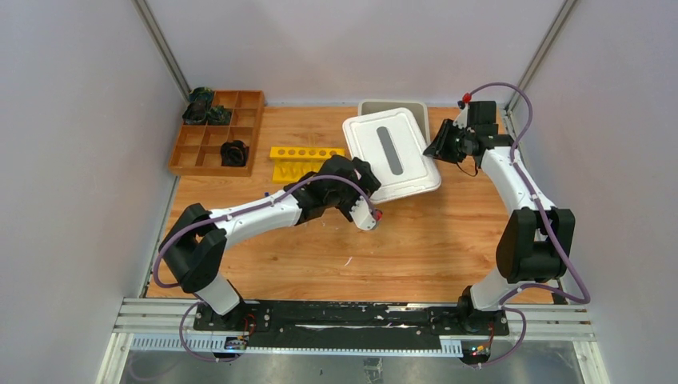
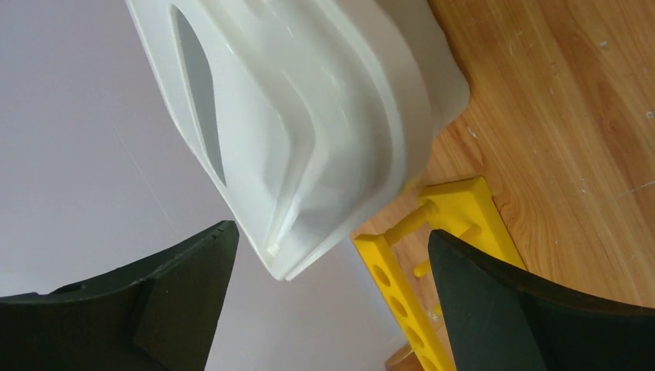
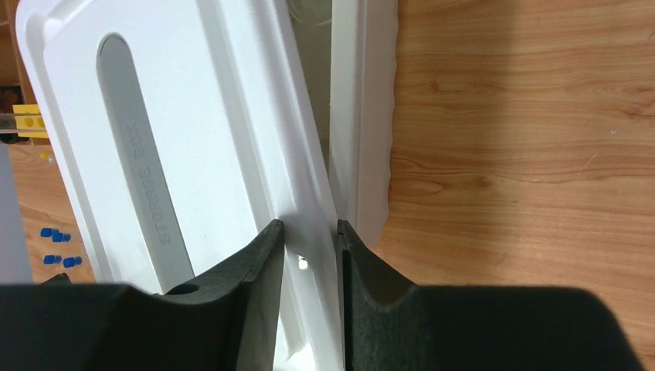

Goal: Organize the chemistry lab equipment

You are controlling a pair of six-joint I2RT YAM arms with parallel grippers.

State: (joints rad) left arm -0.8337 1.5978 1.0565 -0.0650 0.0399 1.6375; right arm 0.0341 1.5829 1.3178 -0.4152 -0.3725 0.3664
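Box [image 1: 389,105], top centre: white, contents hidden under tilted lid [image 1: 409,164]. Right gripper [image 3: 309,232] clamped on lid's edge; left gripper [image 2: 332,233] spread open at lid corner, beside yellow rack [image 1: 308,162]. Tray [image 1: 189,154], upper left: black items [image 1: 234,152]. Blue-capped tubes [image 3: 55,236] loose, lower left of right wrist view.

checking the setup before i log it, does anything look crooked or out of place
The white lid sits askew over the storage bin, rotated and overhanging rather than seated square; the right end effector pinches its rim. A few blue-capped tubes lie loose on the table.
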